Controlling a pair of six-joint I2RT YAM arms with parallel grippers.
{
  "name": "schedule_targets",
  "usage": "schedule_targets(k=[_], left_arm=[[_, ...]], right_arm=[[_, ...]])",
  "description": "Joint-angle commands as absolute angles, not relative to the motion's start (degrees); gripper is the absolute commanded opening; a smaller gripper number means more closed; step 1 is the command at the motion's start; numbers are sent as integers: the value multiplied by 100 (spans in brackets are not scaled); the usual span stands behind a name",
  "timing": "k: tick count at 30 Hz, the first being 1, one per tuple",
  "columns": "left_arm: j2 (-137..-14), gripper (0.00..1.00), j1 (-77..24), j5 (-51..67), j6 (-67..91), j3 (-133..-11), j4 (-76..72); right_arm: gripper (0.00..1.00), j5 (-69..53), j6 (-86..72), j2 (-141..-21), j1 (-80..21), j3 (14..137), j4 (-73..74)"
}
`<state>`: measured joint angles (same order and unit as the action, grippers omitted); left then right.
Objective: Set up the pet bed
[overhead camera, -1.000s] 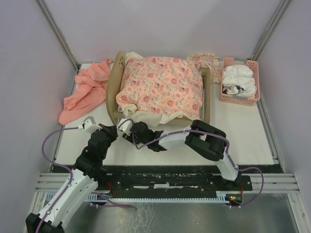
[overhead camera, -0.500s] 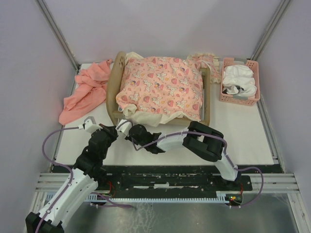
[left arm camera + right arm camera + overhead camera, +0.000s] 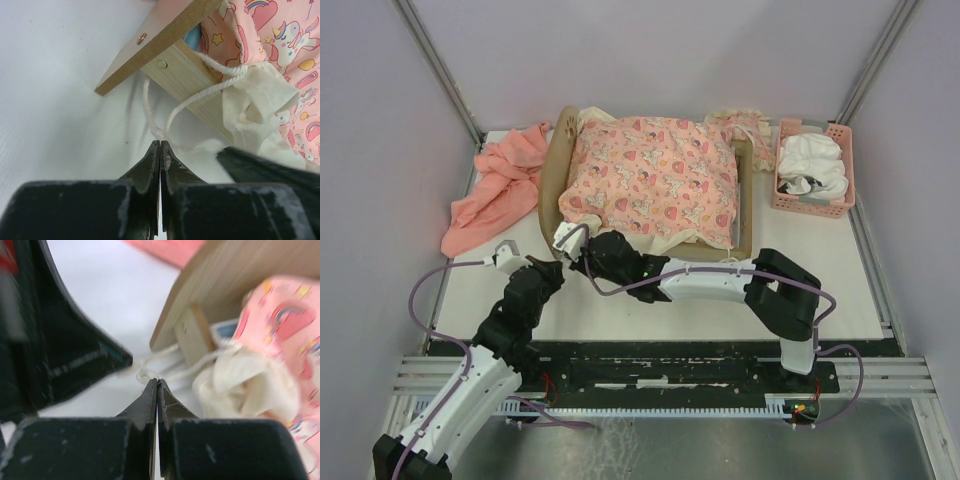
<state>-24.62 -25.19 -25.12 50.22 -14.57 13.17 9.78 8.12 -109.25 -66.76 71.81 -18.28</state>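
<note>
Since the left gripper (image 3: 160, 144) and right gripper (image 3: 156, 381) are both clenched beside the white cord (image 3: 200, 95) at the near-left corner of the pet bed (image 3: 558, 180), far back on the table (image 3: 800, 290), 1 hard tug might drag the frame.

This is a robotics lab test cell, not a lived-in room. Plain pale wall panels (image 3: 670, 60) close it in on three sides, joined by bare metal posts (image 3: 440, 65) at 11 and 1 o'clock. A white table (image 3: 820, 290) fills the floor of the cell. At 6 o'clock, slotted aluminium rails (image 3: 880, 375) and a scuffed black mounting plate (image 3: 650, 370) carry two robot arms, left (image 3: 490, 360) and right (image 3: 720, 285), trailing loose purple cables (image 3: 420, 295). The only homely things are props: a pet bed (image 3: 560, 170) at 12 o'clock, a pink basket (image 3: 815, 207) at 2 o'clock and a salmon cloth (image 3: 500, 190) at 10 o'clock.
</note>
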Motion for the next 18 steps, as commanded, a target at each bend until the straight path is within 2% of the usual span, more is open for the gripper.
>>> schedule_targets(k=[1, 9, 15, 18], left_arm=[[-2487, 3, -2494, -2207, 5306, -1324, 988], [-2114, 3, -2495, -1781, 5088, -1331, 879], [-2100, 3, -2494, -1777, 4934, -1481, 878], [-2159, 3, -2496, -1762, 5026, -1381, 778]], right_arm=[[2, 527, 828, -10560, -6578, 8017, -1697], [2, 98, 524, -11313, -6531, 9551, -1378], [2, -31, 126, -11762, -6522, 9379, -1720], [14, -90, 129, -11828, -6527, 9197, -1726]])
